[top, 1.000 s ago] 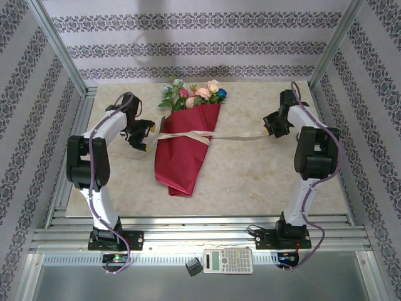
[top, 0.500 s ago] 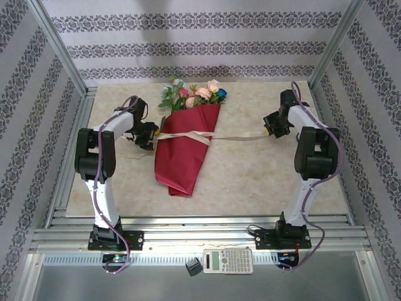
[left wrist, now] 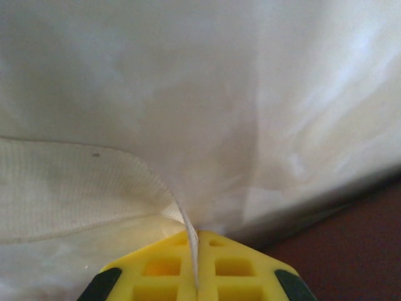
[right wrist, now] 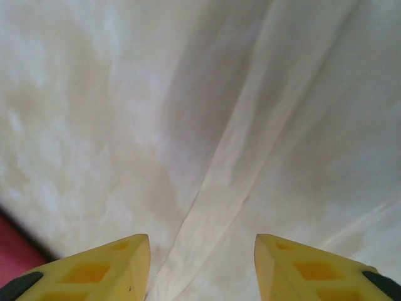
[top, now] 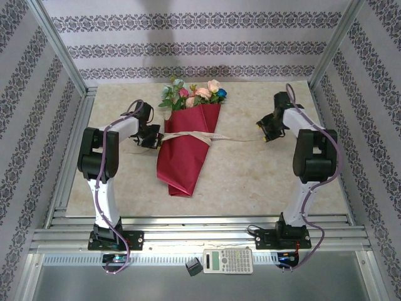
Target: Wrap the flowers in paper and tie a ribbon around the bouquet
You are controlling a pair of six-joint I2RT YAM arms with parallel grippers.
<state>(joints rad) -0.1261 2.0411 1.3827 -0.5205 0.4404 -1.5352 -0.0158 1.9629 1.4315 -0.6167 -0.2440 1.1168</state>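
**Operator:** What has changed since a second ago?

**Spotter:** Your left gripper [left wrist: 195, 254] was open and out to the left. It has now come in against the left edge of the bouquet [top: 183, 157], and its yellow jaws are pinched on the ribbon [left wrist: 75, 188]. Your right gripper [right wrist: 202, 251] had been clamped on the other tail. It has let go, and that tail lies slack on the table [top: 263, 182] between the parted jaws.

**Operator:** And the materials?

**Spotter:** The ribbon is thin, cream and gauzy with a fine weave, and it crosses the cone below the blooms. The paper [top: 178, 169] is crimson, rolled into a narrow cone tapering toward you, mid-table on pale marbled stone. The flowers [top: 191, 94] are pink, peach and teal with green leaves, and they fan from the far, wide end.
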